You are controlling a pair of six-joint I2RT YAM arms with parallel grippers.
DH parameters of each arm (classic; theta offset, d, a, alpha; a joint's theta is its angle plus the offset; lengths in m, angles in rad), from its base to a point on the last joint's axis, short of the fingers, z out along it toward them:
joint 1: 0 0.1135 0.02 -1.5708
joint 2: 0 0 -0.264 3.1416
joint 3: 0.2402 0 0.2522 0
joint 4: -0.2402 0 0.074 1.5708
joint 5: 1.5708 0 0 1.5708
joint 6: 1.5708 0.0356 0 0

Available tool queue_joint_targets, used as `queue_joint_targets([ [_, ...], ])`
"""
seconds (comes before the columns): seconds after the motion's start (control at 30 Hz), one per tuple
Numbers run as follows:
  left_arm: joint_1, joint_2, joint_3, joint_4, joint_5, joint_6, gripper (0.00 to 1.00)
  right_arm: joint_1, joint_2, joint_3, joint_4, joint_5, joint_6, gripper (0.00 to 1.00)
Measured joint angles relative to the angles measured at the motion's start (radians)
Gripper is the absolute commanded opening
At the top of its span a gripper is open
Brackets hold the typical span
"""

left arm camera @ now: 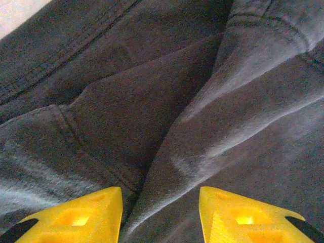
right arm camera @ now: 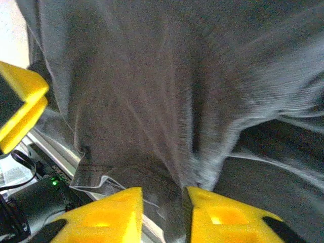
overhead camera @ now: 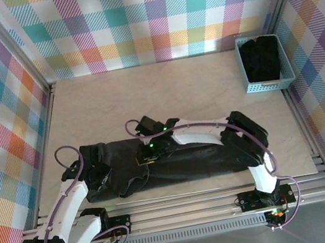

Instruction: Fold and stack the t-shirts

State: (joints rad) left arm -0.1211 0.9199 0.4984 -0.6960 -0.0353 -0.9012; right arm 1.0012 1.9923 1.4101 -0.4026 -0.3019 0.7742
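Right gripper (right arm camera: 163, 196) is closing on the charcoal t-shirt (overhead camera: 179, 164) — seemingly; left gripper (left arm camera: 160, 198) hovers spread over its folds.

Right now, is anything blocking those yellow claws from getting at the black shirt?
Nothing visible is. The left gripper, open, hangs directly over the wrinkled t-shirt with no object between them. The right gripper is closing on a fold of the same cloth.

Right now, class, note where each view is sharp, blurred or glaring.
Top external: sharp, evenly lit, though the t-shirt reads as near-featureless black. Left wrist: soft focus, pale sheen along the folds. Right wrist: fabric streaked by motion blur, overexposed at upper left.
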Motion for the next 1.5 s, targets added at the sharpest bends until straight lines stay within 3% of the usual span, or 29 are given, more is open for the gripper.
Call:
queue_joint_targets([
  [0.1,0.006,0.004,-0.016,0.028,0.015,0.008,0.44,0.003,0.056,0.010,-0.007,-0.007,0.027,0.18],
  [0.43,0.015,0.062,-0.041,0.113,0.038,0.054,0.38,-0.001,0.073,0.004,-0.032,0.005,0.056,0.18],
  [0.6,0.018,0.061,-0.058,0.151,0.054,0.068,0.24,-0.001,0.073,-0.013,-0.022,0.005,0.060,0.18],
  [0.77,0.019,0.032,-0.066,0.147,0.052,0.082,0.01,-0.001,0.067,-0.020,-0.016,0.014,0.060,0.20],
  [1.1,0.019,-0.085,0.025,0.038,0.002,0.088,0.00,-0.026,-0.183,-0.172,-0.034,0.146,0.060,0.35],
  [1.5,0.034,0.063,0.225,-0.018,-0.051,0.140,0.00,-0.299,-0.391,-0.393,-0.054,0.195,0.045,0.38],
])
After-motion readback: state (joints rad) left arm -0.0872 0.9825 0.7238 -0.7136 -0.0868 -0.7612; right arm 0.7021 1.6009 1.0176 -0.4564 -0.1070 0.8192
